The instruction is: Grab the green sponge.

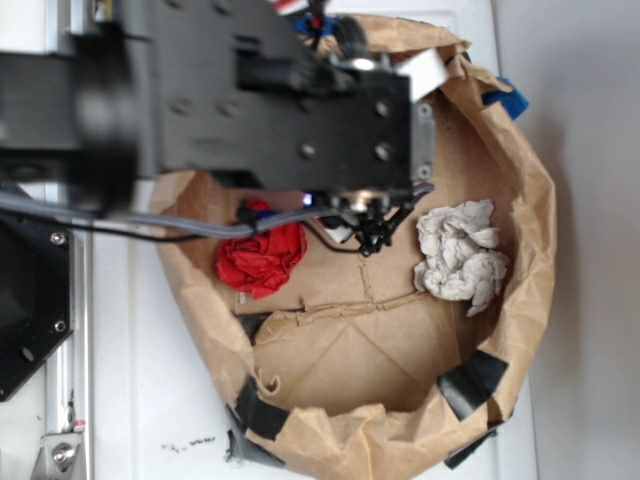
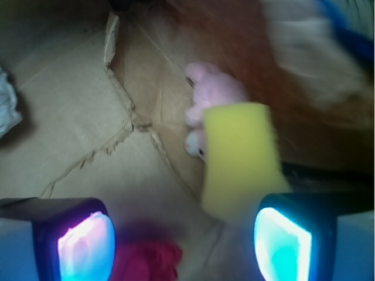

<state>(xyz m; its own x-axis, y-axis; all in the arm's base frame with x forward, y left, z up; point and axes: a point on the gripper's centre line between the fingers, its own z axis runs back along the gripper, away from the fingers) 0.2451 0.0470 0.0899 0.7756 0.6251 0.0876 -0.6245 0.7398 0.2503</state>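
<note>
The gripper [image 2: 184,240] hangs spread wide inside the paper bag [image 1: 520,200], grasping nothing; the green sponge [image 2: 240,161] lies just ahead, nearer its right finger, so a sideways shift seems needed.

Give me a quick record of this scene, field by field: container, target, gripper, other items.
container: brown paper bag, rim rolled down
target: sponge, green, beside the right finger, not gripped
gripper: open, above the bag floor
other items: red paper ball; grey-white paper ball; pink soft toy behind the sponge
</note>
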